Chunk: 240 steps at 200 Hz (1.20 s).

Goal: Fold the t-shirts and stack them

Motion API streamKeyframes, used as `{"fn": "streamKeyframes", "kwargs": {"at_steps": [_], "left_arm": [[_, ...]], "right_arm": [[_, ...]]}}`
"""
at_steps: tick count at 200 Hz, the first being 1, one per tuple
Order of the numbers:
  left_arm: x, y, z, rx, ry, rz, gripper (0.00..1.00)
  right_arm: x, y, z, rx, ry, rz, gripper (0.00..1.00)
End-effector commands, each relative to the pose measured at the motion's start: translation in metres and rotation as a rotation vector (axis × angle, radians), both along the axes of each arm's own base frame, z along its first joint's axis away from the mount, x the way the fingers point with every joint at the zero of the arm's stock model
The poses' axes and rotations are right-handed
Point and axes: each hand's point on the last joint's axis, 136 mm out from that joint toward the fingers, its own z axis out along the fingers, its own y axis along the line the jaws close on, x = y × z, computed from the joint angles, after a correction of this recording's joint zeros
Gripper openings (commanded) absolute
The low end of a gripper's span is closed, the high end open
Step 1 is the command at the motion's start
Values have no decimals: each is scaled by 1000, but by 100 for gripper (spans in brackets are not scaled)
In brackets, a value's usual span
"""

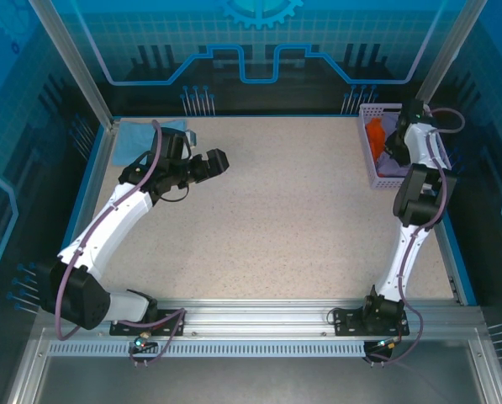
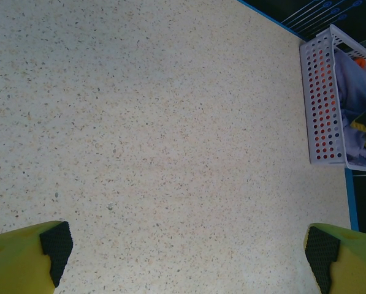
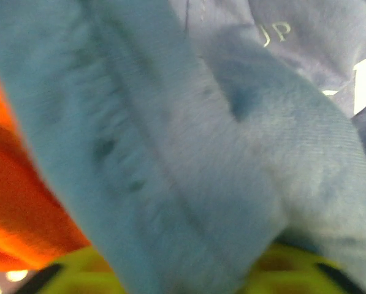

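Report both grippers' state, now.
Left gripper: open, holding nothing.
Right gripper: jaws pressed into the lavender t-shirt; open or closed cannot be told.

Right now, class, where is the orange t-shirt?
In the top view, the orange t-shirt lies inside the white basket at the far right corner of the table, beside the lavender t-shirt.
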Motion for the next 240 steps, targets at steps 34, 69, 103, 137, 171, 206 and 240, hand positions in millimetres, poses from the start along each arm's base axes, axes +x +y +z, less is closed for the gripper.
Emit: {"fn": "streamKeyframes", "kwargs": {"at_steps": [34, 69, 103, 137, 171, 206, 240], "left_arm": [[0, -6, 2, -33, -6, -21, 99], [0, -7, 3, -42, -9, -22, 99], [0, -8, 6, -55, -17, -28, 99], [-2, -9, 10, -66, -32, -36, 99], [-4, -9, 22, -77, -75, -46, 99], [-7, -10, 37, -93, -138, -54, 99], [-9, -3, 46, -75, -183, -35, 99]], "right_arm": [[12, 26, 129, -84, -400, 51, 0], [8, 67, 232, -176, -696, 159, 0], [-10, 126, 346, -251, -958, 341, 0], [-59, 197, 468, -345, -1224, 550, 0], [-105, 261, 530, -322, -1337, 772, 0], [-115, 295, 518, -183, -1258, 870, 0], [-88, 317, 447, -14, -1063, 902, 0]]}}
